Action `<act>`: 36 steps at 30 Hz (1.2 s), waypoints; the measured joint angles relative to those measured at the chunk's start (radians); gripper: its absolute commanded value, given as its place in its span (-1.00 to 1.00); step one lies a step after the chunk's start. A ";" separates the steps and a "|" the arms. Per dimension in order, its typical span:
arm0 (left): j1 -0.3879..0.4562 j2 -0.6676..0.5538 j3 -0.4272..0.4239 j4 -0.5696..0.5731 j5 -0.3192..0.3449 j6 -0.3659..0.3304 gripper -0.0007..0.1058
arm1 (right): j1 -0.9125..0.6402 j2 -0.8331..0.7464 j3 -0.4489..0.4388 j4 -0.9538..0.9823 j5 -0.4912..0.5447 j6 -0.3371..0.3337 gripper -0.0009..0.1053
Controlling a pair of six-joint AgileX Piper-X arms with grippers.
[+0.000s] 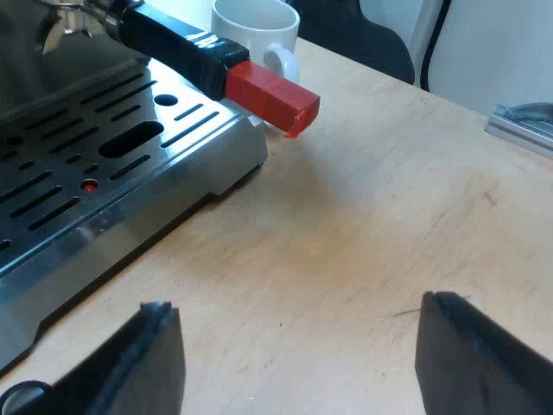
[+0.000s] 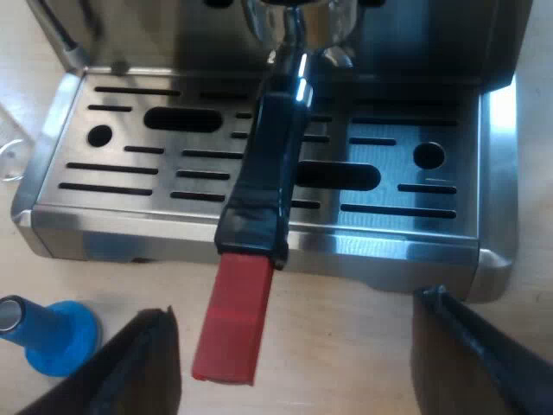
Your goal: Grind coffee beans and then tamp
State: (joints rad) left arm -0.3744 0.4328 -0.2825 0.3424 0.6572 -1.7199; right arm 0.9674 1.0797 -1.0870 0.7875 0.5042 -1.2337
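Note:
The metal holder is locked into the espresso machine's front, its dark handle [image 2: 263, 177] reaching out over the slotted drip tray [image 2: 155, 164] and ending in a red tip [image 2: 233, 324]. In the left wrist view the same red end [image 1: 272, 97] juts past the tray's corner [image 1: 220, 156]. My right gripper [image 2: 298, 367] is open, its fingers standing on either side of the red end, apart from it. My left gripper [image 1: 298, 359] is open over bare wooden table [image 1: 363, 225], some way short of the handle. A blue tamper [image 2: 52, 333] stands on the table near the tray's front.
A white mug [image 1: 259, 35] stands on the table just behind the handle's red end. A dark chair back [image 1: 363, 35] and a grey metal edge [image 1: 523, 125] lie beyond the tabletop. The drip tray has a small red float [image 1: 89, 185].

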 measured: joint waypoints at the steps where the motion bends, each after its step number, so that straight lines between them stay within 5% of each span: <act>1: 0.000 0.000 0.000 0.000 0.000 0.000 0.13 | -0.004 0.017 -0.011 0.000 -0.008 0.000 0.13; 36: 0.000 0.000 0.000 0.000 0.000 0.000 0.13 | -0.106 0.350 -0.046 -0.116 -0.141 0.044 0.13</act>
State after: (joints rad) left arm -0.3744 0.4328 -0.2825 0.3424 0.6572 -1.7199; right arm 0.8614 1.4298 -1.1326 0.6714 0.3629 -1.1895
